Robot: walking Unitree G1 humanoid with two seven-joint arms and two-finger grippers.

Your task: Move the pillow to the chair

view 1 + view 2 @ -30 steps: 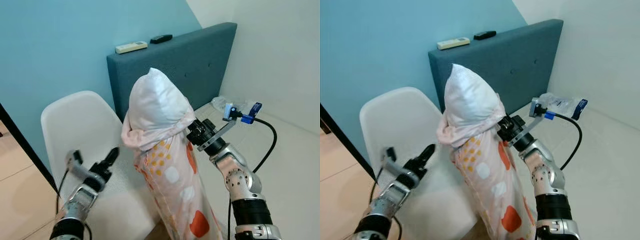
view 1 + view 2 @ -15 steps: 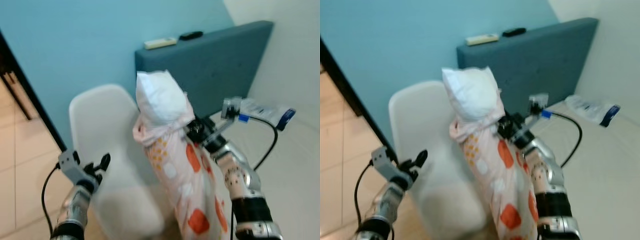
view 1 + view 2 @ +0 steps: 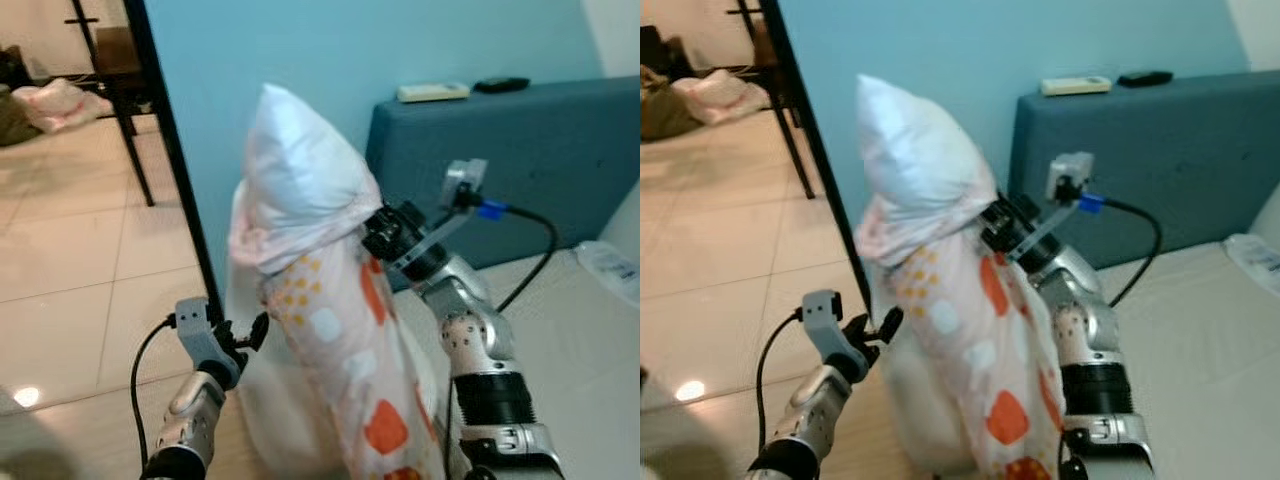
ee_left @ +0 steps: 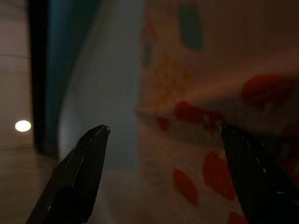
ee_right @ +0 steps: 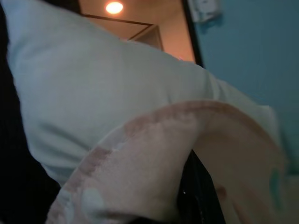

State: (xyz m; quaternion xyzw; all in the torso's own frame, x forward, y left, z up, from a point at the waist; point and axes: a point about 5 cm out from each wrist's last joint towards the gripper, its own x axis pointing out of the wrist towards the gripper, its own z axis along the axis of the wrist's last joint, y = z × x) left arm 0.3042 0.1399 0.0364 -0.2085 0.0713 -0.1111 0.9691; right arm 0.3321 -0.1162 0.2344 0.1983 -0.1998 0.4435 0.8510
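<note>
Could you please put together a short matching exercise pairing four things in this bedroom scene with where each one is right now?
Things:
1. white pillow in a pink dotted case
2. white plastic chair
3. white remote control
4. left gripper

Places:
A. on top of the blue-grey headboard
B. held upright by the right gripper
C. open, low beside the pillow
D. behind the pillow, mostly hidden

Pairs: 1-B, 2-D, 3-A, 4-C
</note>
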